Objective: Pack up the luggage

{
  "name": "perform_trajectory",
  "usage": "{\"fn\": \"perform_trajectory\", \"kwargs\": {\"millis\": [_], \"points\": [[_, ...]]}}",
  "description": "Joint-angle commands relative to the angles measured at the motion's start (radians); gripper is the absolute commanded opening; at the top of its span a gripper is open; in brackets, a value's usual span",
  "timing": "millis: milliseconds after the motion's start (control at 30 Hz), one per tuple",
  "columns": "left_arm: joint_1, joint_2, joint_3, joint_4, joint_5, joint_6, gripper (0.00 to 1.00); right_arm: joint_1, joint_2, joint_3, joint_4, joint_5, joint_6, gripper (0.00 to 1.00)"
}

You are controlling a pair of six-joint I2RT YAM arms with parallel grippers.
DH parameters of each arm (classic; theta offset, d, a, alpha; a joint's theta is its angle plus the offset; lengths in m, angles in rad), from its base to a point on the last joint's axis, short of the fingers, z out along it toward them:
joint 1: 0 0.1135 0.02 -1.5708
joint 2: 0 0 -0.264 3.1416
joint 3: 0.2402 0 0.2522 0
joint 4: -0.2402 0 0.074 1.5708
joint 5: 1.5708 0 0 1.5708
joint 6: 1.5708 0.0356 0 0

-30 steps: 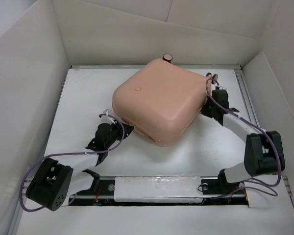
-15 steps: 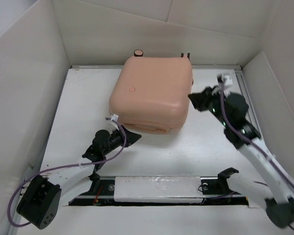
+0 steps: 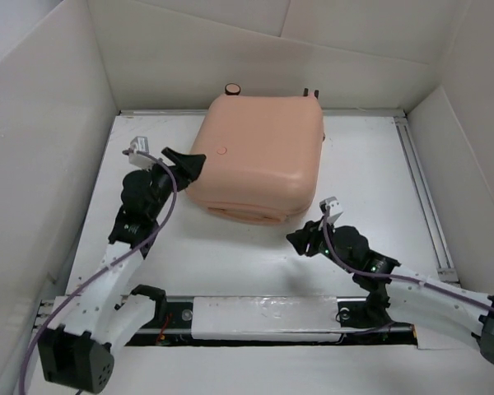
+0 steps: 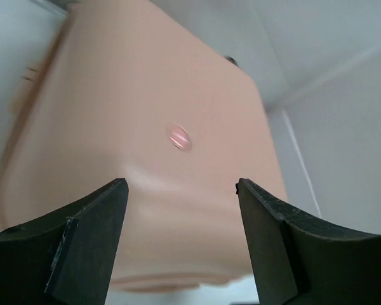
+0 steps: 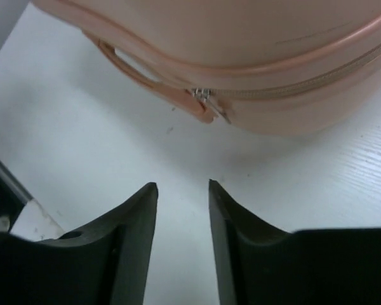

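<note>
The luggage is a peach-pink hard-shell suitcase lying shut and flat at the back middle of the table, with two wheels at its far edge. My left gripper hovers open at its left side, over the shell. In the left wrist view the round emblem shows between the spread fingers. My right gripper is low over the table in front of the luggage's near side, open and holding nothing. The right wrist view shows the zipper pull and a handle ahead of my right gripper.
White walls enclose the white table on three sides. A metal rail runs along the right edge. The arms' base bar lies along the near edge.
The luggage turned square, then stayed put. My left gripper rose from the front-left corner to the left side and opened. My right arm swung from the right side to the front.
</note>
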Motion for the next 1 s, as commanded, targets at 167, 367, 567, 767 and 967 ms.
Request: {"fn": "perform_trajectory", "kwargs": {"millis": [167,367,567,767,967], "points": [[0.287,0.232,0.030,-0.017,0.093,-0.076,0.80,0.028,0.248,0.017,0.434,0.190,-0.005,0.55],[0.287,0.353,0.083,0.040,0.132,-0.091,0.89,0.038,0.379,0.017,0.583,0.300,0.020,0.53],[0.287,0.421,0.052,0.148,0.167,-0.132,0.77,0.075,0.509,-0.011,0.825,0.395,0.067,0.47],[0.277,0.451,0.020,0.265,0.265,-0.151,0.65,0.149,0.660,0.026,0.973,0.522,0.067,0.19],[0.197,0.422,-0.054,0.354,0.287,-0.163,0.47,0.282,0.642,0.093,0.820,0.719,0.041,0.00]]}}
